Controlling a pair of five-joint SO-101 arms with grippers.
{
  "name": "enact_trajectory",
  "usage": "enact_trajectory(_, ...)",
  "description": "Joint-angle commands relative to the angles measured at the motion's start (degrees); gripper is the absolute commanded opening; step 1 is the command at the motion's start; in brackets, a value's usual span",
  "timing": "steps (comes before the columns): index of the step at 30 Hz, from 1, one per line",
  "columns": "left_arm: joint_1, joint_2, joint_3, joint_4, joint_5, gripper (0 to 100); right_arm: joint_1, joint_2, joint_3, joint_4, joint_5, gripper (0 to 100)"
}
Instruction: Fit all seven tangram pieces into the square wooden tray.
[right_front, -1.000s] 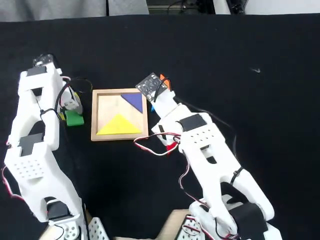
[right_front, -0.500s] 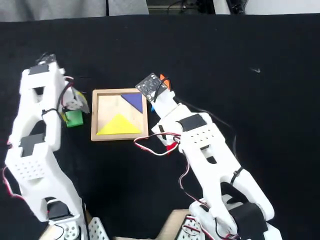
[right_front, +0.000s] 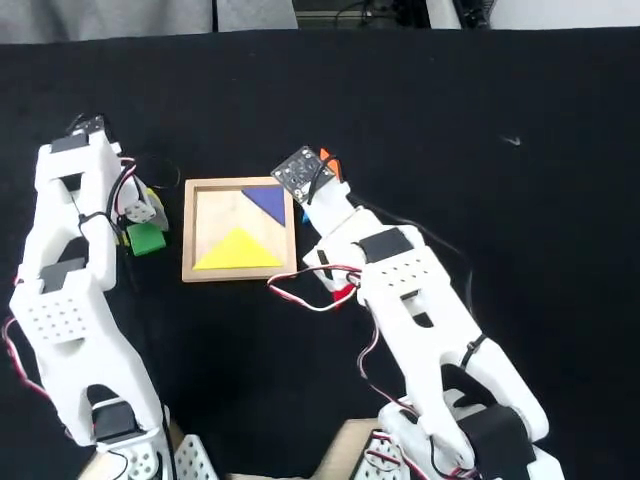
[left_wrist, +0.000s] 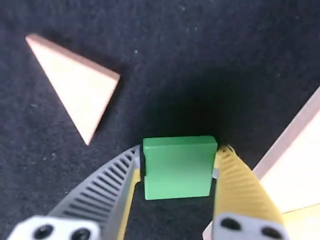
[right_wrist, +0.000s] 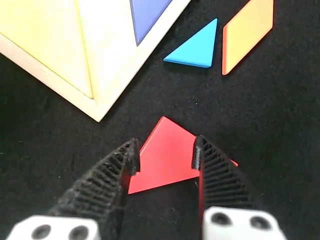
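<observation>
The square wooden tray (right_front: 189, 232) holds a yellow triangle (right_front: 238, 250) and a blue triangle (right_front: 266, 201). My left gripper (left_wrist: 180, 150) is part open around the green square (left_wrist: 177, 167), just left of the tray (left_wrist: 295, 150); the same square (right_front: 148, 239) sits by the tray's left side in the high view. A pale wooden triangle (left_wrist: 75, 85) lies beyond it. My right gripper (right_wrist: 165, 150) is open, its fingers straddling the red triangle (right_wrist: 167, 155) on the cloth right of the tray (right_wrist: 107, 95). A cyan triangle (right_wrist: 196, 47) and an orange parallelogram (right_wrist: 247, 32) lie farther off.
Black cloth covers the table. The right arm's white links (right_front: 410, 290) stretch from the front edge up to the tray's right side. The left arm (right_front: 65, 270) stands along the left edge. The far right of the table is open cloth.
The left arm's wrist swung slightly toward the tray and back, with the green square staying at about the same spot. The right arm has kept still.
</observation>
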Motion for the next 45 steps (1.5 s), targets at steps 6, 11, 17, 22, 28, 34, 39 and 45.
enact_trajectory(6,-0.2,1.8,-6.3,2.1,-0.4,16,-0.7,-1.9,-0.2,-1.2,0.4,18.1)
enact_trajectory(11,1.9,-0.3,-8.5,7.3,-0.5,14,-0.7,-1.9,-0.2,-1.2,0.4,18.1)
enact_trajectory(17,4.6,-2.4,-9.4,7.8,-0.1,14,-0.7,-1.9,-0.1,-1.2,0.4,18.1)
enact_trajectory(22,7.8,-3.0,-9.2,8.1,-0.1,14,-0.7,-1.9,-0.1,-1.2,0.4,18.1)
enact_trajectory(28,11.2,-3.1,-10.7,8.1,0.0,14,-0.7,-1.9,-0.1,-1.2,0.4,18.1)
enact_trajectory(34,11.6,-3.1,-13.1,8.1,3.2,14,-0.7,-1.9,-0.1,-1.2,0.4,18.1)
enact_trajectory(39,14.2,-3.1,-12.7,9.4,3.3,14,-0.7,-1.9,-0.1,-1.2,0.4,18.1)
enact_trajectory(45,16.0,-2.5,-13.0,9.8,3.4,14,-0.7,-1.9,-0.1,-1.1,0.4,18.1)
